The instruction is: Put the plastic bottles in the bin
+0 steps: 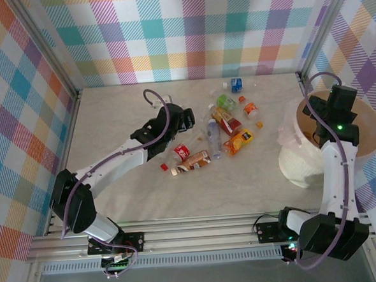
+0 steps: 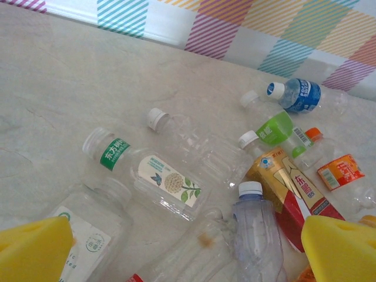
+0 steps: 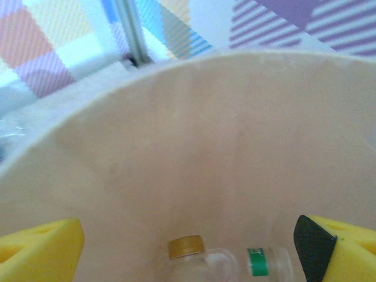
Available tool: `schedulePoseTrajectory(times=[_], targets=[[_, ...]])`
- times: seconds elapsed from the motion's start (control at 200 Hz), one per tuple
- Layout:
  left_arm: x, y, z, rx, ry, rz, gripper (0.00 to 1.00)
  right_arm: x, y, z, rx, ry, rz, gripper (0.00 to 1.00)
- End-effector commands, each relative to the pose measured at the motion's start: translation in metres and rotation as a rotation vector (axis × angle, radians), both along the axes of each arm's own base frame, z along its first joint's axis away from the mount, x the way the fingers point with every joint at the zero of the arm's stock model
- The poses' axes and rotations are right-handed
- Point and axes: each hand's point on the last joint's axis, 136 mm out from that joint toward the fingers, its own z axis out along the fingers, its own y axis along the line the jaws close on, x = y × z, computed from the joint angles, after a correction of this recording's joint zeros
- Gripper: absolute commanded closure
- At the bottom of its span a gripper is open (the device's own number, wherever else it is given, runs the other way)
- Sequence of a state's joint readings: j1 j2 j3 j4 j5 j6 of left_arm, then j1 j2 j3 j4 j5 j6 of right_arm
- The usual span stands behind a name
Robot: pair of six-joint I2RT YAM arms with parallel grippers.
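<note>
Several plastic bottles [image 1: 209, 146] lie scattered in the middle of the marble table, crushed and clear, with red, orange, green and blue labels. My left gripper [image 1: 183, 121] hovers at the left end of that pile, open. Between its yellow fingers [image 2: 35, 249] lie a clear white-capped bottle [image 2: 255, 229] and a green-banded one [image 2: 141, 170], neither touched. My right gripper [image 1: 315, 113] hangs open over the bin [image 1: 371, 114] at the right. In the right wrist view a clear bottle [image 3: 223, 261] with a gold cap and another with a green band lie free inside the bin's pinkish wall [image 3: 205, 147].
Checked walls close the table at the back and both sides. An aluminium rail [image 1: 193, 233] runs along the near edge by the arm bases. A red cap [image 1: 164, 165] sits on a red-labelled bottle in the pile. Bare marble stretches left of and in front of the bottles.
</note>
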State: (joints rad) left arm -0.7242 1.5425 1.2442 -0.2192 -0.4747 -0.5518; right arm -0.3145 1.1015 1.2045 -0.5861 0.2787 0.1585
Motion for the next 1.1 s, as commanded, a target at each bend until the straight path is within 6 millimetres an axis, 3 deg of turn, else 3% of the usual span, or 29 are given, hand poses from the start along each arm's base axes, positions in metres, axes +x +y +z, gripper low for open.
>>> schedulePoseTrajectory(times=[0.0,0.2,0.405,0.535,0.675,0.82,0.94,1.095], targets=[[0.005,-0.002,0.012,-0.037,-0.026,0.045,0.00,-0.002,0.029,0.043,0.070,-0.140,0.103,0.05],[0.008,-0.006,0.017,-0.097,-0.038,0.057,0.00,-0.003,0.071,0.076,0.128,-0.212,0.262,0.00],[0.008,-0.004,0.022,-0.147,-0.060,0.073,0.00,0.005,0.149,0.113,0.211,-0.329,0.611,0.00],[0.005,-0.001,0.020,-0.158,-0.071,0.083,0.00,0.008,0.205,0.117,0.290,-0.304,0.834,0.00],[0.001,0.007,0.014,-0.170,-0.064,0.115,0.00,0.015,0.261,0.095,0.341,-0.221,0.992,0.00],[-0.007,0.022,0.003,-0.146,-0.029,0.171,0.00,0.029,0.297,0.045,0.329,-0.060,1.021,0.00],[-0.013,0.030,-0.007,-0.136,-0.011,0.199,0.00,0.044,0.287,-0.006,0.260,0.071,0.820,0.00],[-0.015,0.039,-0.011,-0.108,-0.010,0.230,0.00,0.048,0.273,-0.047,0.266,0.051,0.642,0.00]])
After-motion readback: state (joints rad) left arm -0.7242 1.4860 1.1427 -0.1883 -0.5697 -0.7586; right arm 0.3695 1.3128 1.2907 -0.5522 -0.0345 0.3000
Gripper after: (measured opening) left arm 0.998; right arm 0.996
